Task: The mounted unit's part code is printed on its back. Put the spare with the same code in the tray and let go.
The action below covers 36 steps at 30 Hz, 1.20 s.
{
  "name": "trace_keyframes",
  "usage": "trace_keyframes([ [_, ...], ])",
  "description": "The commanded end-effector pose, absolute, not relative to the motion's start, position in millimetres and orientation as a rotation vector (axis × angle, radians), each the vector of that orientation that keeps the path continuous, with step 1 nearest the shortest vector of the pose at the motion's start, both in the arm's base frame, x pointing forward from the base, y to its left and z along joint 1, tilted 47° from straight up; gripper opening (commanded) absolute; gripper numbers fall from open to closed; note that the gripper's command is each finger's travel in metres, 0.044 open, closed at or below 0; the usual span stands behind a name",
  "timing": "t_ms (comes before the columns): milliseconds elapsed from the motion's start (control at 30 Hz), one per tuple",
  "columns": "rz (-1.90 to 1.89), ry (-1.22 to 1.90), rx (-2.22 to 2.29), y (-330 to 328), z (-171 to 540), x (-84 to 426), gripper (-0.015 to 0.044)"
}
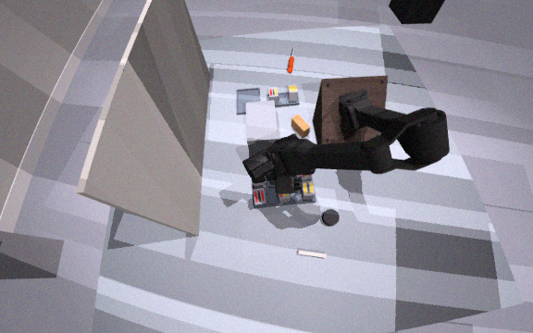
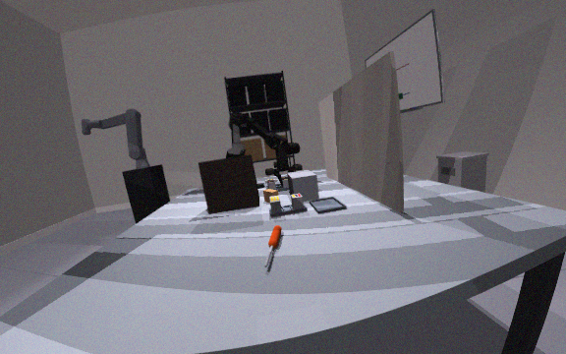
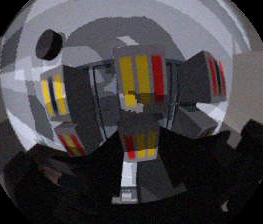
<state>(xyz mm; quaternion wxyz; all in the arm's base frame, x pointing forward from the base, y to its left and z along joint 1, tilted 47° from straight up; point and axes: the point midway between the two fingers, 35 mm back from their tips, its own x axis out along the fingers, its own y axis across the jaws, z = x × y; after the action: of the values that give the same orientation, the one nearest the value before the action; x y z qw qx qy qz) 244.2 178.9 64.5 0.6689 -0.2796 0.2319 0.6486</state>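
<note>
And here's the gripper (image 1: pixel 290 183) (image 2: pixel 281 183) (image 3: pixel 136 127), low over the spares' rack (image 1: pixel 272 197) (image 3: pixel 102 95) — its fingers wide open around a grey block with a red stripe and two yellow ones (image 3: pixel 141 145)! From the wrist, that block sits squarely between the dark fingertips, striped face showing; whether its underside touches the rack, I cannot tell.

Just beyond it stands a neighbour striped yellow, yellow, red (image 3: pixel 142 75). Over on the left of the wrist picture there's a yellow-and-dark striped block (image 3: pixel 54 95), with another block (image 3: pixel 71 141) below it, and on the right a red-and-dark striped one (image 3: pixel 216 77), its lower neighbour partly hidden.

Now to the tray (image 1: pixel 248 98) (image 2: pixel 328 205), lying flat with no block in it, well apart from the gripper. Right beside it, a small base (image 1: pixel 283 98) (image 2: pixel 288 209) carries two upright grey units, one with yellow on top (image 1: pixel 292 92) (image 2: pixel 275 202), the other red and yellow (image 1: pixel 273 93) (image 2: pixel 297 198); the code on the back can't be read from here. A pale box (image 1: pixel 261 121) (image 2: pixel 304 185) stands between tray and rack, an orange block (image 1: pixel 300 126) (image 2: pixel 270 195) near it — and a dark puck (image 1: pixel 330 217) (image 3: pixel 49 45) rests near the rack
</note>
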Motion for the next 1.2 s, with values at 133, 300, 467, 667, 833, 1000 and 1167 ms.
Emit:
trace_keyframes([
  [133,1.463,0.523,-0.631,179.0,64.5,244.2,0.0000],
  [300,1.462,0.524,-0.632,176.3,66.4,244.6,0.0000],
  [467,1.461,0.531,-0.637,156.6,81.9,246.4,0.0000],
  [667,1.459,0.534,-0.635,132.7,103.5,244.1,0.0000],
  [833,1.459,0.533,-0.631,119.8,117.0,240.8,0.0000],
  [1000,1.459,0.533,-0.631,119.8,117.0,240.8,0.0000],
  [1167,1.458,0.547,-0.631,105.9,124.8,241.8,0.0000],
])
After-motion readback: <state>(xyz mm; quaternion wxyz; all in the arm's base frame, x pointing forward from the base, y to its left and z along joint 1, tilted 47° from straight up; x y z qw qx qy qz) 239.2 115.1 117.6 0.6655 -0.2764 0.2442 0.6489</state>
